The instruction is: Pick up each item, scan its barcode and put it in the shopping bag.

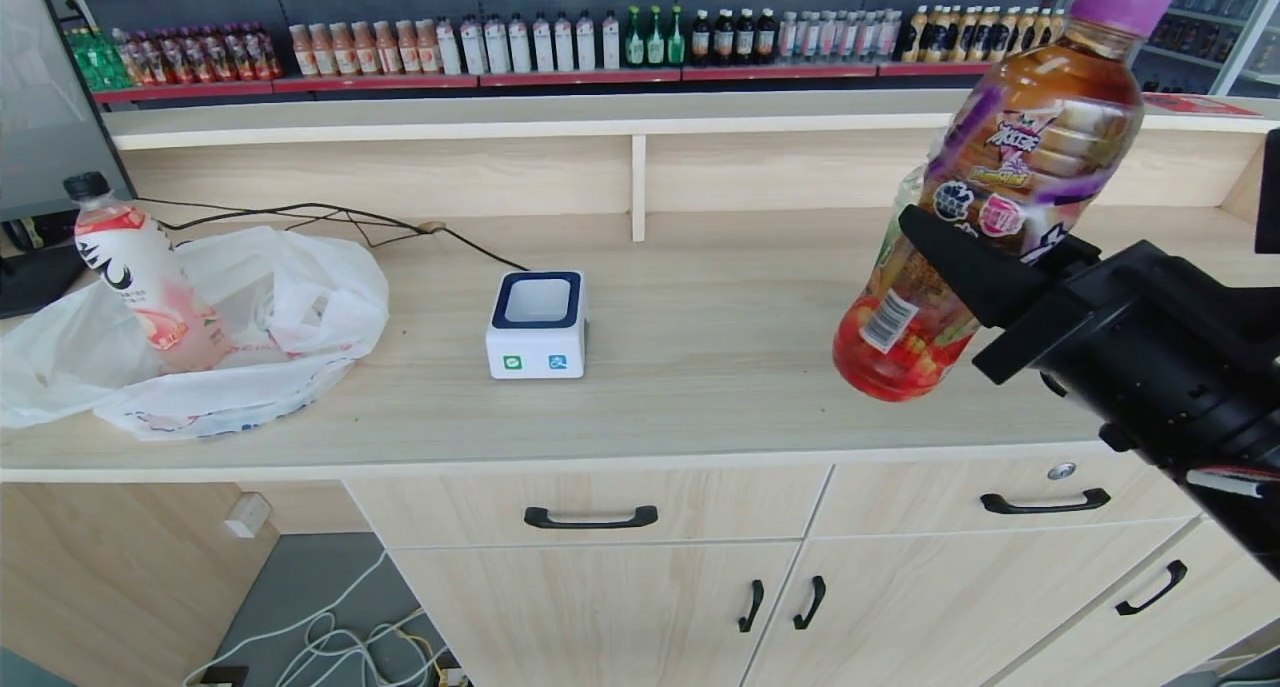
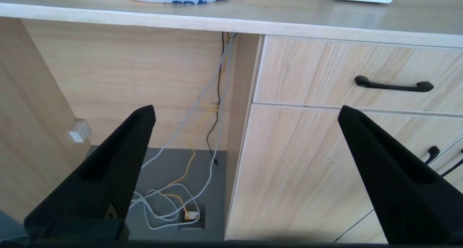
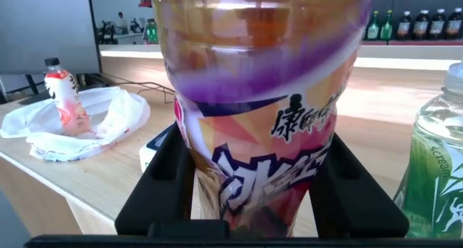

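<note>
Left of the white, blue-rimmed scanner box (image 1: 537, 324): white plastic shopping bag (image 1: 300, 297) holding a black-capped pink bottle (image 1: 140, 267). Right of the scanner, aloft: purple-capped amber drink bottle (image 1: 1000, 187), barcode label (image 1: 886, 320) low on its side, clamped by the right gripper (image 1: 960, 257). Left gripper (image 2: 246, 114): fingers spread, empty.

Tilted bottle (image 1: 1040, 117) in right end effector (image 1: 975, 267)

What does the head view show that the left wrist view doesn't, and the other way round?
Head view: the right gripper shut on the purple-capped bottle above the counter, and a pink bottle leaning in the shopping bag. Left wrist view: the left gripper, open, below the counter's edge, facing the cabinet. Both: the bag's edge, the scanner, the counter and a black drawer handle.
</note>
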`<state>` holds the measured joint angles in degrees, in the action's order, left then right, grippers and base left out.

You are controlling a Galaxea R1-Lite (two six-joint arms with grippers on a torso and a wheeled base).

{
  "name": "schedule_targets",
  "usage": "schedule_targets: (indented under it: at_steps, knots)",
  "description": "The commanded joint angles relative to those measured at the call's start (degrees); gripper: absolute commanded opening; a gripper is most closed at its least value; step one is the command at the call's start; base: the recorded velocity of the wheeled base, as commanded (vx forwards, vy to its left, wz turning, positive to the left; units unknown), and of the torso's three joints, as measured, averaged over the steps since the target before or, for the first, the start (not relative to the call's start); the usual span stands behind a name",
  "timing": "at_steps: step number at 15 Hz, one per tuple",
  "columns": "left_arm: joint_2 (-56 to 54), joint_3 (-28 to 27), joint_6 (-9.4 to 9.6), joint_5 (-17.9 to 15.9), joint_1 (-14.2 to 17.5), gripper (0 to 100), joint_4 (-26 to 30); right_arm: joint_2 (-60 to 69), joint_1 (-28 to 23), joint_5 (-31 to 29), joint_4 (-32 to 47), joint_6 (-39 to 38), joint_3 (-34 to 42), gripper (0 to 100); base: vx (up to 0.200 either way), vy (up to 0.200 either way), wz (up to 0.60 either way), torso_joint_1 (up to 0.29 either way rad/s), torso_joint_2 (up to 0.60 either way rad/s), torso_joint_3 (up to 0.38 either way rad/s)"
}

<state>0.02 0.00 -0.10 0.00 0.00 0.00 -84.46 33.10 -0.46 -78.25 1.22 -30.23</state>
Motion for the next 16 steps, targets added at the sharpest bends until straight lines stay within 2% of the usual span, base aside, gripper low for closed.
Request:
schedule_targets:
  at_steps: [1,5,9,11,13,16]
  knots:
    - [0.0,0.0,-0.08,0.0,0.0,100,0.0,-1.9,0.1,0.1,-0.5,-0.1,-0.4,0,0.0,0.0,0.0,0.0,0.0,0.0]
    - [0.0,0.0,0.01,0.0,0.0,100,0.0,-6.0,1.8,1.3,-2.4,-0.6,-2.7,0,0.0,0.0,0.0,0.0,0.0,0.0]
    - [0.0,0.0,0.01,0.0,0.0,100,0.0,-6.2,2.9,7.2,-3.7,-4.5,-3.0,0,0.0,0.0,0.0,0.0,0.0,0.0]
    - [0.0,0.0,0.01,0.0,0.0,100,0.0,-5.2,2.9,12.7,-6.2,-5.6,-1.3,0,0.0,0.0,0.0,0.0,0.0,0.0]
    - [0.0,0.0,-0.08,0.0,0.0,100,0.0,-3.5,2.8,21.3,-9.4,-6.5,0.6,0,0.0,0.0,0.0,0.0,0.0,0.0]
    - [0.0,0.0,-0.08,0.0,0.0,100,0.0,-2.7,4.5,27.3,-9.9,-5.3,2.5,0,0.0,0.0,0.0,0.0,0.0,0.0]
